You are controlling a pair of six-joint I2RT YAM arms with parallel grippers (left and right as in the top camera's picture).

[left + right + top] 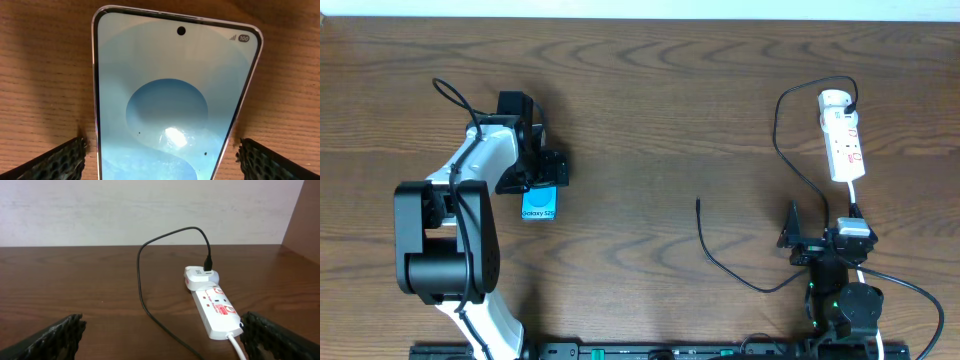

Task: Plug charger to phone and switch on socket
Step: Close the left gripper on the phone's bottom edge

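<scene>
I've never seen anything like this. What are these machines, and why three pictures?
Two robot arms sit at a wooden table, each ending in a two-finger gripper. One picture looks down from above; the other two come from wrist cameras. The left gripper hangs open over a phone with a blue screen, a finger on either side, not squeezing it. The right gripper, also open and empty, faces a white power strip. A black charger cable runs from an adapter in the strip, its free end lying loose on the table.
</scene>
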